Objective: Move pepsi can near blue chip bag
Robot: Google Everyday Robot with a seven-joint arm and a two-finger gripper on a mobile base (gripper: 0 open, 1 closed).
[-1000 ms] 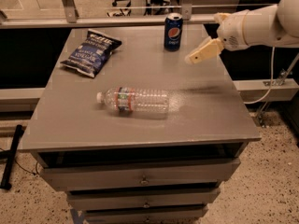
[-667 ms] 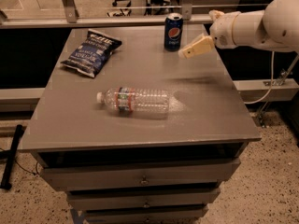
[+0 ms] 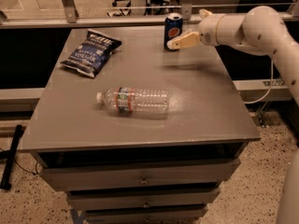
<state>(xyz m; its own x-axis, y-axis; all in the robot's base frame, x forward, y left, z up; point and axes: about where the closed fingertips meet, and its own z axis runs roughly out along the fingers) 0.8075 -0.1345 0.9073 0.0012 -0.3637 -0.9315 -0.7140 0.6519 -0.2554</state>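
Pepsi can [image 3: 174, 29] upright, pincer [image 3: 183, 37] just beside

Upright pepsi can [image 3: 173, 30], end effector [image 3: 181, 40] beside it, blue chip bag [image 3: 91, 52] flat, apart

Clear plastic water bottle [image 3: 135, 101] on its side, centre of grey table [image 3: 210, 111], cap to 9 o'clock; drawers [image 3: 140, 177] at 6 o'clock.
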